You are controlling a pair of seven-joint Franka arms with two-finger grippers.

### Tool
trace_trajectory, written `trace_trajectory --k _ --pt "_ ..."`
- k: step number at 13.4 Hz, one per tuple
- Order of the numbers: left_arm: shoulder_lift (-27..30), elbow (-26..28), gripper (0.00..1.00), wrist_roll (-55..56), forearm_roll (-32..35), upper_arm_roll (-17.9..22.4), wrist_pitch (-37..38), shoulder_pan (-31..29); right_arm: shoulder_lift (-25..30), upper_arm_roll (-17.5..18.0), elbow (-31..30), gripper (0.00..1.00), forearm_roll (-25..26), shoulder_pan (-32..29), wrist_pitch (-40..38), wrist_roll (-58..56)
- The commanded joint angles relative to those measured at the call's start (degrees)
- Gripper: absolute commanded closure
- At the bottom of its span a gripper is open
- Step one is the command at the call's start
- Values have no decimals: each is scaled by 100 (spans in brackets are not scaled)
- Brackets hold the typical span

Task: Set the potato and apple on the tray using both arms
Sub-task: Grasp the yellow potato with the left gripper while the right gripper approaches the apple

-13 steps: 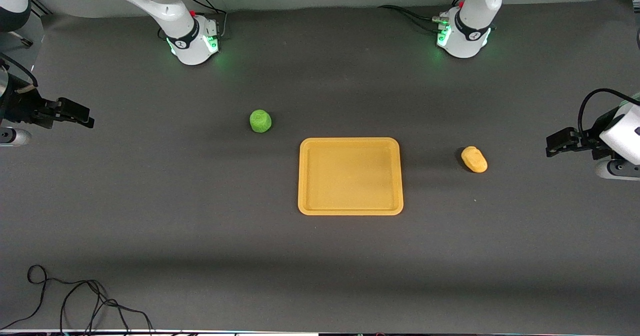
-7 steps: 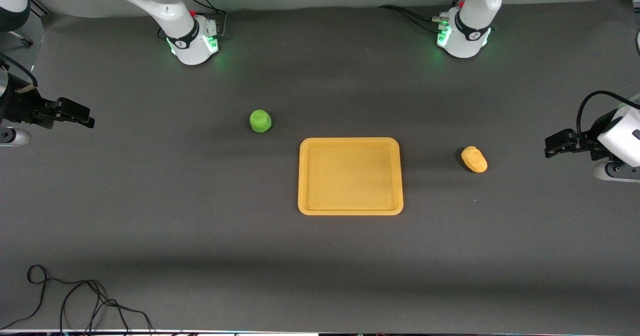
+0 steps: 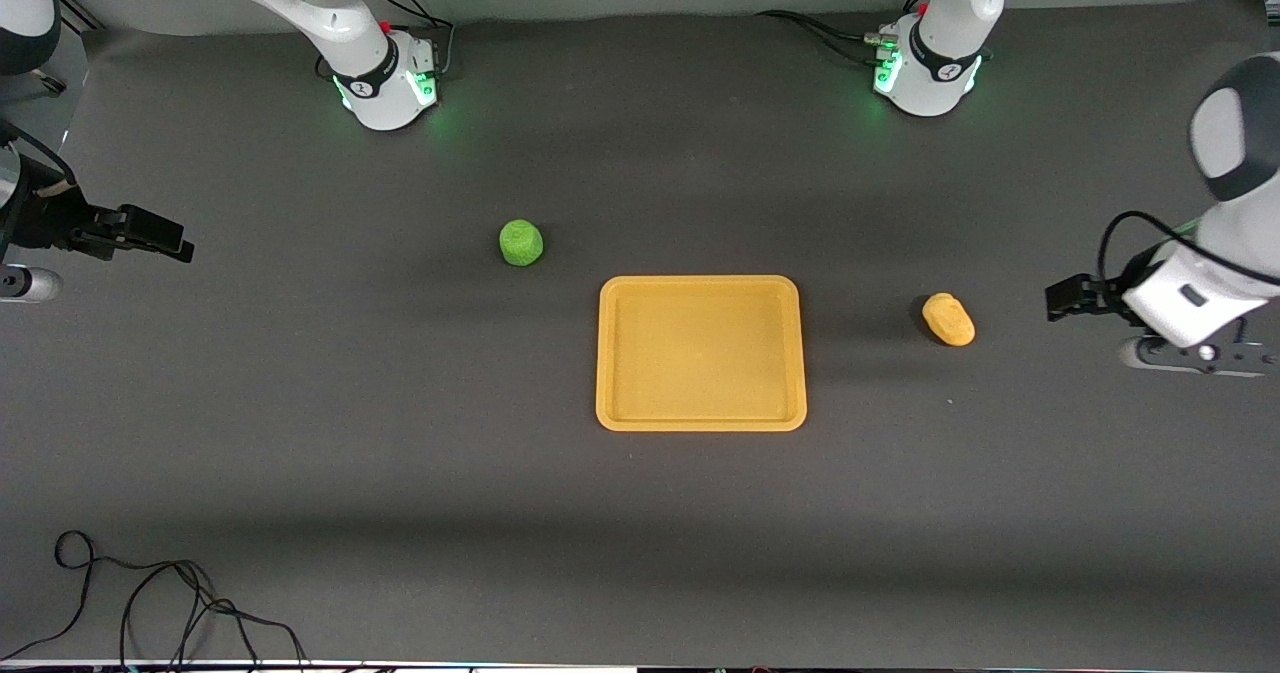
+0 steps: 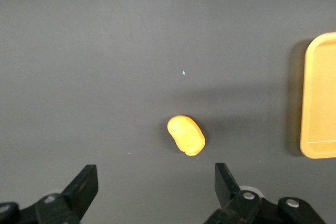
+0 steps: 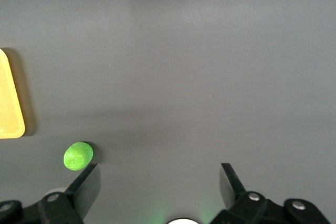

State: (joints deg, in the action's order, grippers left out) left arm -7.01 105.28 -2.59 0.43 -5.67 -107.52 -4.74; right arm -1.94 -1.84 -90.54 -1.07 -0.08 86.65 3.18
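A dark grey matte desk (image 3: 300,433) fills the scene, with the two arm bases glowing green along its edge farthest from the front camera and a loose black cable (image 3: 150,603) lying at the nearest corner toward the right arm's end. The tray (image 3: 700,420) sits flat and empty near the middle, seemingly placed so either arm can reach it. The apple (image 3: 521,242) rests on the desk toward the right arm's end, a little farther from the front camera than the tray and clear of its rim. The potato (image 3: 948,318) lies toward the left arm's end, apart from the tray's rim. Each piece thus lies on the side of the arm most likely meant to fetch it.

The left gripper (image 3: 1068,298) hangs over bare desk near the potato, and its wrist view shows the potato (image 4: 186,135) framed between widely spread jaws that hold and touch nothing. The right gripper (image 3: 155,235) hangs over the desk's edge, well apart from the apple; its jaws are also spread wide and empty, with the apple (image 5: 78,156) off to one side of them. Neither piece has been grasped yet.
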Motion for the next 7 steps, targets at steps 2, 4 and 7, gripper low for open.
trace_trajectory --k 2,4,7 --pt "289 1650 4 496 -675 -4 -1294 69 -61 -1 169 0 -121 -1 -43 139" --pt "175 2633 1 566 -675 -5 -2556 140 -44 -1 134 0 -130 16 -43 139" --pt "-474 2664 3 1592 -196 4 -2844 236 -18 34 -15 0 -191 278 62 174"
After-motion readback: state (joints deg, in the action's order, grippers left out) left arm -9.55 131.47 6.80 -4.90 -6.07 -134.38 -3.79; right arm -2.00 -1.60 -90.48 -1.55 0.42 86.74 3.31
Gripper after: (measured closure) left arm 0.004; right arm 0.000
